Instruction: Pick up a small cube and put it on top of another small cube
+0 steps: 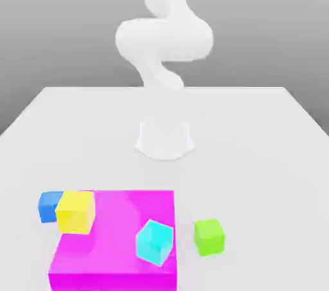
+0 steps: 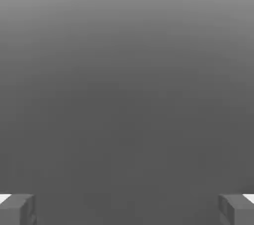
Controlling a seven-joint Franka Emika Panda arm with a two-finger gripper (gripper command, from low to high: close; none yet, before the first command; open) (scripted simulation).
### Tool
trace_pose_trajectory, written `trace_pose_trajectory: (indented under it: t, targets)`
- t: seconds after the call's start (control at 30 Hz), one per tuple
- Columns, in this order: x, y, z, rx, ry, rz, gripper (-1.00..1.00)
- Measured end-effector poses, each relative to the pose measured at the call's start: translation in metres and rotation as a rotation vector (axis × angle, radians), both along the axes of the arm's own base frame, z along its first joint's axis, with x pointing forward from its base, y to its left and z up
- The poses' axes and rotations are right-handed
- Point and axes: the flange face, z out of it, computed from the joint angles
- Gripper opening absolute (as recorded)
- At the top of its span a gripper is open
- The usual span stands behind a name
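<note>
Grey fingertips (image 2: 17, 209) stand wide apart in the hand view, nothing between them; the gripper (image 2: 127, 211) faces bare grey. Out on the white table (image 1: 270, 129), a magenta slab (image 1: 119, 245) lies nearest, carrying a yellow cube (image 1: 75, 211) at its far left corner and a tilted cyan cube (image 1: 154, 242). The small blue cube (image 1: 49, 205) sits on the table touching the yellow one's left side. A green cube (image 1: 209, 236) rests right of the slab. The white arm (image 1: 164, 39) rises at the far side.
</note>
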Motion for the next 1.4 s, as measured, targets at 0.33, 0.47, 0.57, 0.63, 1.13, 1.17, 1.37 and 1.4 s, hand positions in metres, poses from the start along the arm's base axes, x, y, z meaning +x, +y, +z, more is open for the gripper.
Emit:
trace_pose_trajectory:
  t: [0.33, 0.47, 0.57, 0.63, 1.13, 1.17, 1.37, 1.4]
  targets:
    - [0.063, -0.058, -0.043, -0.632, 0.083, 0.265, 0.0]
    - [0.084, -0.078, -0.066, -0.879, 0.15, 0.407, 0.0]
    - [0.098, -0.091, -0.086, -1.058, 0.209, 0.526, 0.0]
    - [0.107, -0.099, -0.1, -1.173, 0.252, 0.613, 0.0]
    - [0.137, -0.149, -0.233, -1.917, 0.569, 1.465, 0.0]
    - [0.136, -0.153, -0.243, -1.955, 0.586, 1.534, 0.0]
    - [0.124, -0.171, -0.306, -2.156, 0.633, 1.995, 0.0]
    - [0.121, -0.173, -0.316, -2.182, 0.631, 2.078, 0.0]
